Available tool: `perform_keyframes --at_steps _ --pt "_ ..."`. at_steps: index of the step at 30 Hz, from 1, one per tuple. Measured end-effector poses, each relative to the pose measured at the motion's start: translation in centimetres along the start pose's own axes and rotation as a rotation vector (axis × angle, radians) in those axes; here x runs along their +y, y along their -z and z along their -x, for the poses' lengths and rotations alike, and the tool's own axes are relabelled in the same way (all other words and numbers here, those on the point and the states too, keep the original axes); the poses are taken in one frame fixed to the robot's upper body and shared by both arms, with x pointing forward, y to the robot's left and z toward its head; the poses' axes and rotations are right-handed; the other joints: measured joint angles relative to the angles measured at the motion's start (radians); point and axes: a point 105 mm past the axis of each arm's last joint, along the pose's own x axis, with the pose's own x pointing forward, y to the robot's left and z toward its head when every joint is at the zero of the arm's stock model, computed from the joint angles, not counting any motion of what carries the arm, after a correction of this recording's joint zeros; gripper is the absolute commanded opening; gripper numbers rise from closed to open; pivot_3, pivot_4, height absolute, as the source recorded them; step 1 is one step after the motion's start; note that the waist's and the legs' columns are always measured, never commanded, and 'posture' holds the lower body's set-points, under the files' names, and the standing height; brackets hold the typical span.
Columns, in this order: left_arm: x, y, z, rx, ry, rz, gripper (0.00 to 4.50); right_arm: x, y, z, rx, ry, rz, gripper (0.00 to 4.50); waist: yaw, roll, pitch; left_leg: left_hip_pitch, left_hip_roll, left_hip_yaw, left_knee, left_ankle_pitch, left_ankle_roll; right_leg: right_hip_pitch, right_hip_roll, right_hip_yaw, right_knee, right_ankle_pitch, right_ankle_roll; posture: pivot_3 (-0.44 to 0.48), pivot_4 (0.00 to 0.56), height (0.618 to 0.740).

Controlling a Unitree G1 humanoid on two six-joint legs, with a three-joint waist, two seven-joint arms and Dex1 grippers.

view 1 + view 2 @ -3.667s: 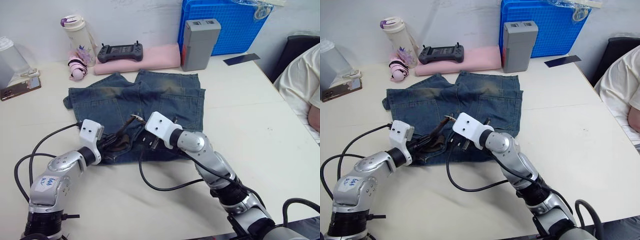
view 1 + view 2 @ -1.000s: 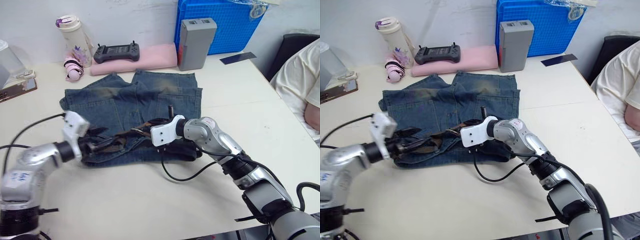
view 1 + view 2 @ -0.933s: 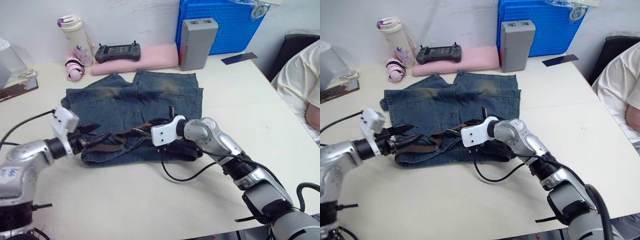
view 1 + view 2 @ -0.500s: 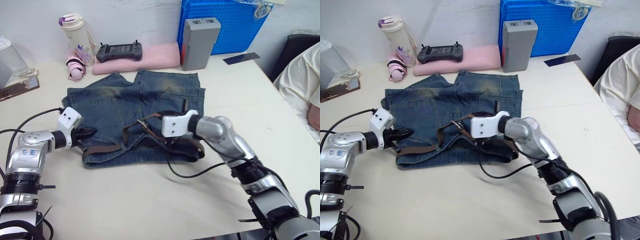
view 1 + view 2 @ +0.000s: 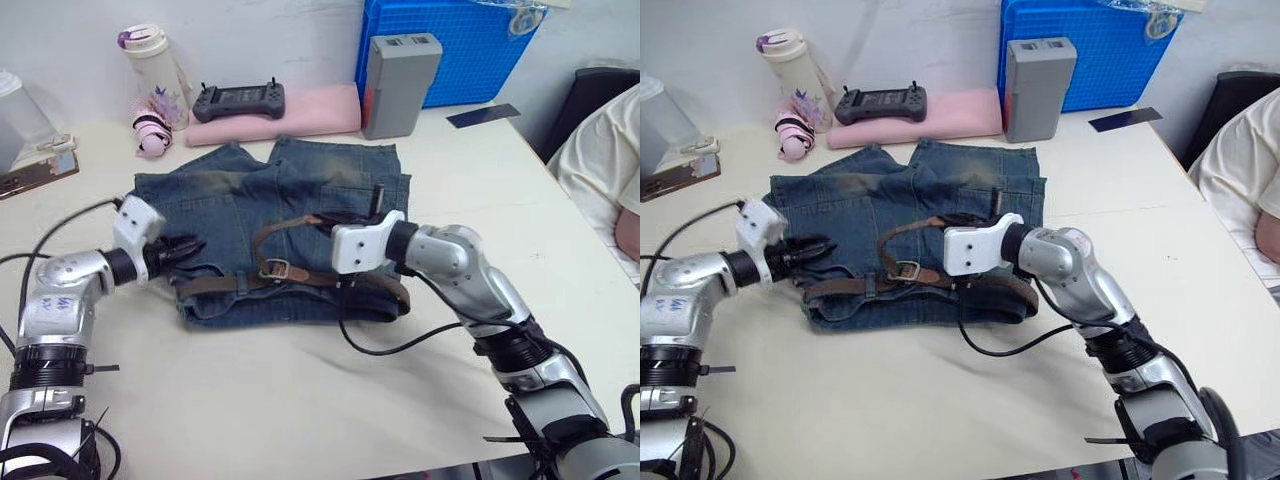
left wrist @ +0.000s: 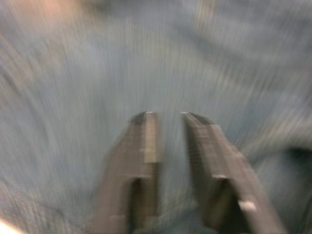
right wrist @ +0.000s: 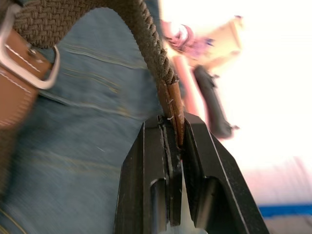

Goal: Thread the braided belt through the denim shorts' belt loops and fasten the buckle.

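The denim shorts (image 5: 250, 205) lie flat mid-table, waistband toward me. The braided belt (image 5: 225, 284) runs along the waistband, and its silver buckle (image 5: 272, 268) rests on the denim. From the buckle the belt arcs up to its leather tip (image 7: 171, 109). My right gripper (image 5: 322, 220) is shut on that tip, well above the shorts, right of their middle. My left gripper (image 5: 190, 248) hovers open over the shorts' left edge, close above the belt's left end, with only denim between its fingers (image 6: 146, 141). A belt loop can be made out crossing over the belt.
At the back stand a blue crate (image 5: 450, 50), a grey box (image 5: 398, 85), a pink folded cloth (image 5: 300, 112) with a controller (image 5: 238, 98), and a bottle (image 5: 155, 65). A phone (image 5: 35, 170) lies far left. A person sits at right (image 5: 600, 170). A black cable (image 5: 400, 345) trails before the shorts.
The right gripper has carried the belt tip a little farther back and the buckle has settled onto the waistband. The left gripper has shifted from the belt's left bend onto the shorts' edge.
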Motion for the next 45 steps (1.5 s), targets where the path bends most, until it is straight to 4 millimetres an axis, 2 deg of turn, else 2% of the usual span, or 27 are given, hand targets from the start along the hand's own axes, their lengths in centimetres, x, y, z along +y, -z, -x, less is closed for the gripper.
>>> perform_keyframes --at_steps 3,5,7,10,18,22,27,36,37,41,43,45 --pt "-2.6 -5.0 0.3 -0.209 0.123 0.038 3.56 0.8 0.0 -0.6 0.018 -0.030 0.008 0.00 -0.002 0.000 0.000 0.000 -0.001 0.000 0.001 -0.001 0.001 0.001 -0.001 0.000 0.000 0.000 0.000 0.000 0.150 0.676" --pt "-5.1 -6.2 0.3 -0.242 0.217 0.020 3.56 0.9 0.4 -0.9 0.039 -0.043 0.019 0.00 -0.006 0.000 0.000 0.001 -0.001 0.001 0.000 -0.001 0.002 0.001 -0.001 0.000 -0.002 0.000 0.000 0.000 0.150 0.676" --pt "-6.8 -5.7 -0.3 -0.225 0.269 0.016 3.56 0.8 0.7 -1.0 0.058 -0.046 0.024 0.00 -0.009 0.000 0.000 0.002 -0.001 0.001 -0.001 -0.001 0.001 0.001 0.000 0.000 -0.003 0.000 0.000 0.000 0.150 0.676" --pt "-8.5 -3.8 -1.4 -0.180 0.297 0.048 3.56 0.9 1.0 -1.2 0.072 -0.051 0.020 0.00 -0.018 0.000 0.000 0.002 0.000 0.001 -0.001 -0.001 0.000 0.001 0.000 0.000 -0.003 0.000 0.000 0.000 0.150 0.676" --pt "-8.1 -2.8 -3.0 -0.146 0.200 -0.078 3.56 0.6 1.2 -1.4 0.083 -0.047 0.030 0.00 -0.024 0.000 0.000 0.003 0.000 0.002 -0.001 -0.001 -0.001 0.000 0.000 0.001 -0.003 0.000 0.000 0.000 0.150 0.676" --pt "-8.2 -2.2 -3.5 -0.117 0.203 -0.128 2.50 0.6 1.1 -1.4 0.083 -0.047 0.032 0.00 -0.023 0.000 0.000 0.003 0.000 0.002 -0.001 -0.001 -0.001 0.000 0.000 0.001 -0.003 0.000 0.000 0.000 0.150 0.676" --pt "-8.1 -1.5 -4.1 -0.095 0.186 -0.142 0.31 0.6 1.0 -1.4 0.079 -0.045 0.037 0.00 -0.024 0.000 0.000 0.003 0.000 0.002 -0.001 -0.001 -0.001 0.000 0.000 0.001 -0.003 0.000 0.000 0.000 0.150 0.676" --pt "-8.0 -1.2 -5.1 -0.097 0.163 -0.151 0.31 0.9 1.1 -1.4 0.094 -0.051 0.017 0.00 -0.024 0.000 0.000 0.003 0.000 0.002 -0.001 -0.001 -0.001 0.000 0.000 0.000 -0.002 0.000 0.000 0.000 0.150 0.676" --pt "-8.0 -1.1 -5.1 -0.100 0.159 -0.145 0.23 1.0 1.1 -1.5 0.096 -0.046 -0.015 0.91 -0.024 0.000 0.000 0.003 0.000 0.002 -0.001 -0.001 -0.001 0.000 0.000 0.000 -0.002 0.000 0.000 0.000 0.150 0.676" --pt "-8.1 -1.2 -5.3 -0.134 0.143 -0.084 0.23 0.6 -0.1 -2.0 0.065 -0.004 -0.171 2.63 -0.025 0.000 0.000 0.003 0.000 0.002 -0.001 -0.001 -0.001 0.000 0.000 0.000 -0.002 0.000 0.000 0.000 0.150 0.676" --pt "-8.3 -1.3 -5.1 -0.159 0.129 -0.030 0.23 0.3 0.8 -1.7 0.115 0.008 -0.234 2.63 -0.024 0.000 0.000 0.003 0.000 0.002 0.000 -0.001 0.000 0.001 0.000 0.001 -0.001 0.000 0.000 0.000 0.150 0.676" --pt "-8.0 -1.3 -4.6 -0.198 0.089 0.052 0.23 0.1 2.6 -0.9 0.192 0.033 -0.332 2.63 -0.019 0.000 0.000 0.003 -0.001 0.001 0.001 -0.001 0.000 0.001 -0.001 0.000 -0.001 0.000 0.000 0.000 0.150 0.676"
